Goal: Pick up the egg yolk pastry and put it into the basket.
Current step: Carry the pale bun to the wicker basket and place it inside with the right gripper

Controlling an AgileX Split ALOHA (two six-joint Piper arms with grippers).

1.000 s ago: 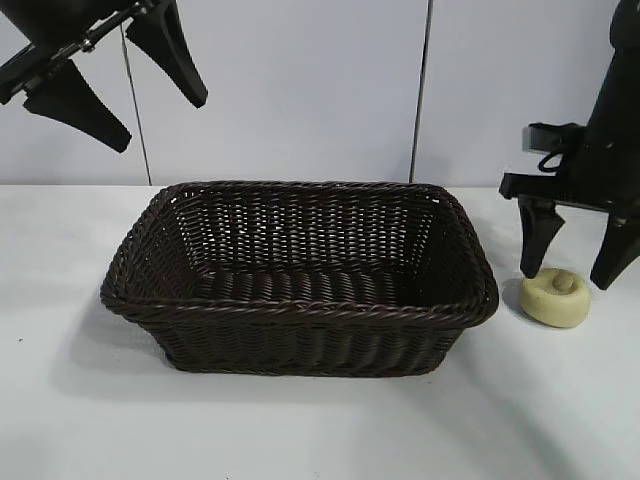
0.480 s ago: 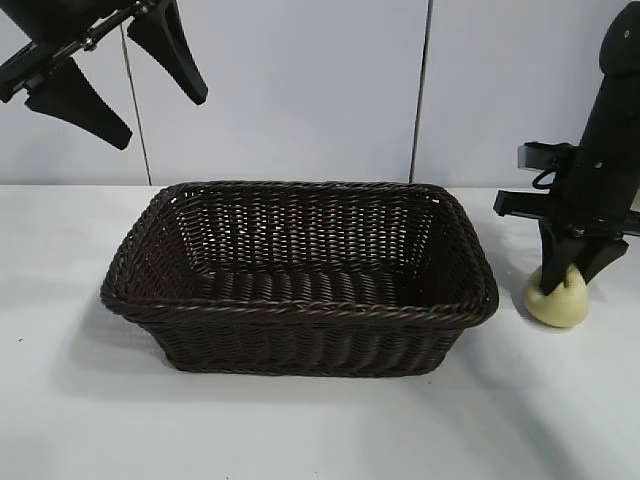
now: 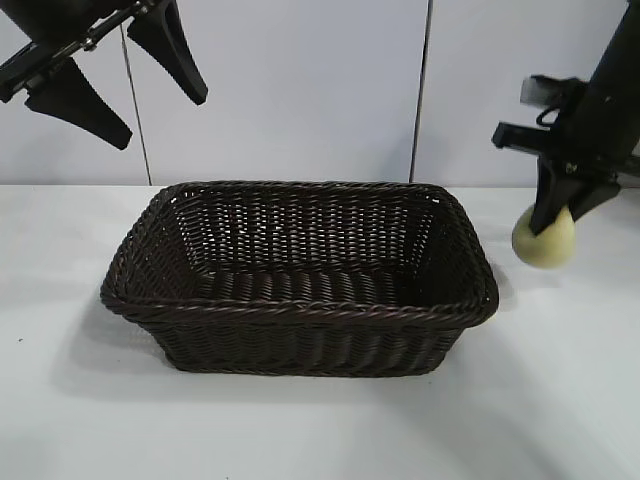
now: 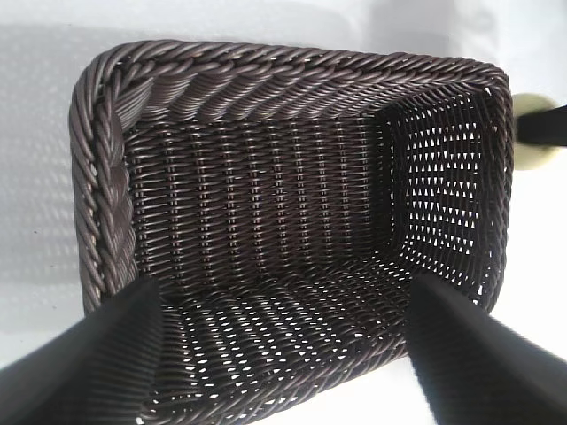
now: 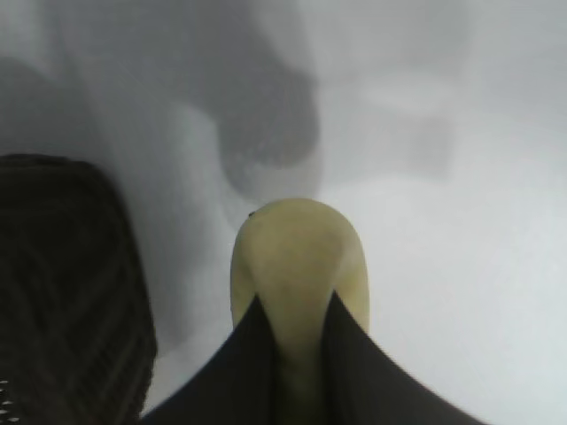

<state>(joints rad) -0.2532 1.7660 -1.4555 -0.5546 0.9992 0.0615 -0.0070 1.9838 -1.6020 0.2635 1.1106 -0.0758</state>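
The right gripper (image 3: 556, 222) pinches the pastry (image 3: 545, 240) clear of the table; the basket (image 3: 300, 310) beside it awaits, left gripper (image 3: 115, 75) wide.

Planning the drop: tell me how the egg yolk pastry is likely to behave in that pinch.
Egg yolk pastry hangs tilted from the right gripper, pinched by its knob, so it may swing or slip. Rounded, so it probably rolls once dropped in the basket. It looks light.
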